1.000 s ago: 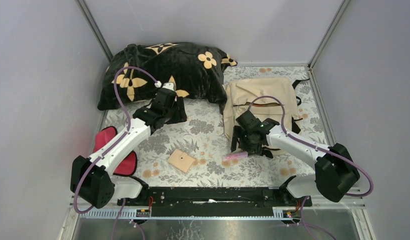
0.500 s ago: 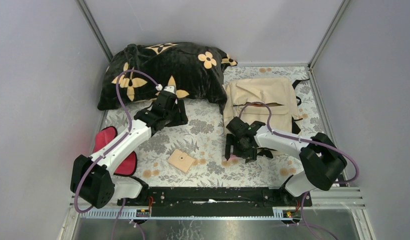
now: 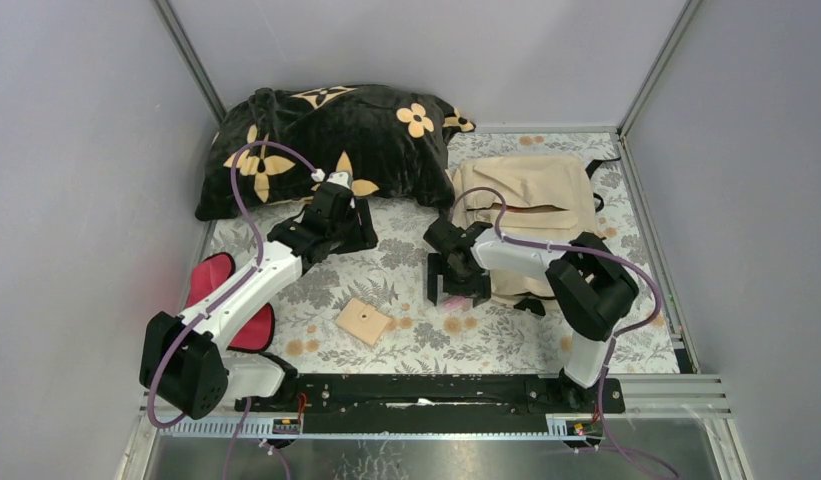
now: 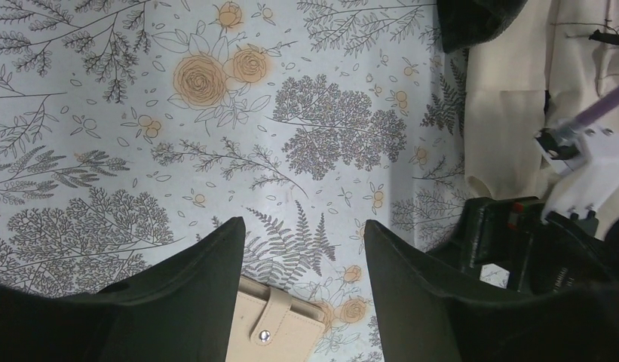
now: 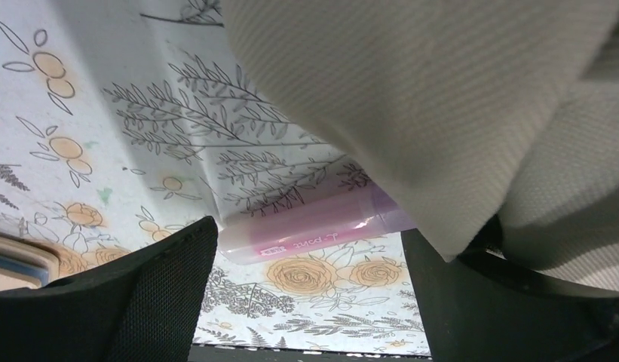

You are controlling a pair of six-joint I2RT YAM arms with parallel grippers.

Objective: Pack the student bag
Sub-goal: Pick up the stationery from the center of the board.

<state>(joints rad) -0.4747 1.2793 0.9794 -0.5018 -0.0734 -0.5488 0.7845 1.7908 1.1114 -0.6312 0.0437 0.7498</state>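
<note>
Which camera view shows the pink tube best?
The right wrist view: the pink tube lies close, seen between the open fingers, one end under the student bag. The top view shows only a pink sliver; the left wrist view shows none.

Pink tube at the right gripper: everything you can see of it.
The pink tube is slim, translucent, glossy plastic by its look, with a label and script print on its side. It lies flat on the floral tablecloth, one end tucked under the beige student bag, between the spread fingers of the right gripper.
</note>
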